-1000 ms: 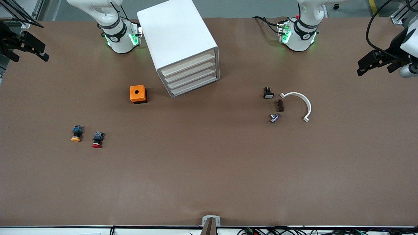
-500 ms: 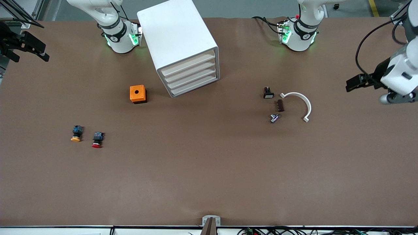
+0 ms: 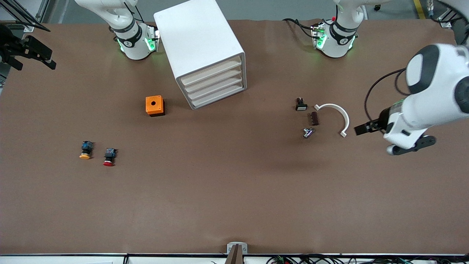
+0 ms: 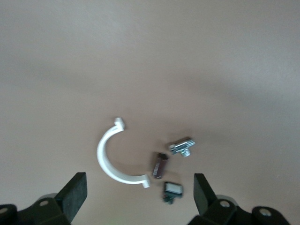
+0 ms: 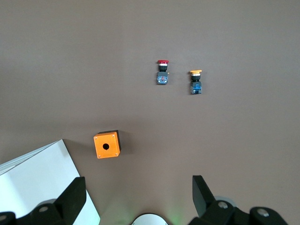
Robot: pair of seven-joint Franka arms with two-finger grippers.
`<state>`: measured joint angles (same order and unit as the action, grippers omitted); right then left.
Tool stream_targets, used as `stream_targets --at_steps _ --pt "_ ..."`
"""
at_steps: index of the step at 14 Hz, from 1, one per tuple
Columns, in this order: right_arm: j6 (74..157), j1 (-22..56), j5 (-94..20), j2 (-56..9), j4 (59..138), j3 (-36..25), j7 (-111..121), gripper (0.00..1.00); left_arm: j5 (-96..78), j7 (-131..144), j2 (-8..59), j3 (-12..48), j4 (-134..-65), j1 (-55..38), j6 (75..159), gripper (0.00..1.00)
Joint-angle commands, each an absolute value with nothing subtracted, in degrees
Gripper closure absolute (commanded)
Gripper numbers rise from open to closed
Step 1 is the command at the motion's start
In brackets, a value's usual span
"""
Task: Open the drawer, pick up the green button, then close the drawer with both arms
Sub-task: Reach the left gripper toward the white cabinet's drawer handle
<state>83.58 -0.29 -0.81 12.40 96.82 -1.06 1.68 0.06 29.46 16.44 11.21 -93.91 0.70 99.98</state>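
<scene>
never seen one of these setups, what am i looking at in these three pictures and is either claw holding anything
Two white robot arms are bolted along one edge of a brown table. One picture looks down from a high camera facing them; the other two come from cameras on each arm's wrist.

The left gripper is open and empty, over a white curved clip, a small brown block, a metal fitting and a small black part.

The right gripper, also open and empty, waits above its end of the table, looking down on an orange box, a red-capped button and a yellow-capped button.

A white drawer cabinet stands between the bases, all drawers shut.
</scene>
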Motion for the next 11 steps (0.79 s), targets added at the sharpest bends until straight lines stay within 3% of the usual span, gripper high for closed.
stream_targets --at_steps 1,11 --pt "82.71 0.35 -0.18 11.34 95.45 -0.88 1.14 0.0 -0.35 37.06 21.34 11.25 -92.99 -3.24 102.82 0.0" --pt "82.97 0.53 -0.18 11.16 95.36 -0.88 1.14 0.0 -2.37 84.05 35.58 11.25 -90.97 -19.67 106.79 0.0"
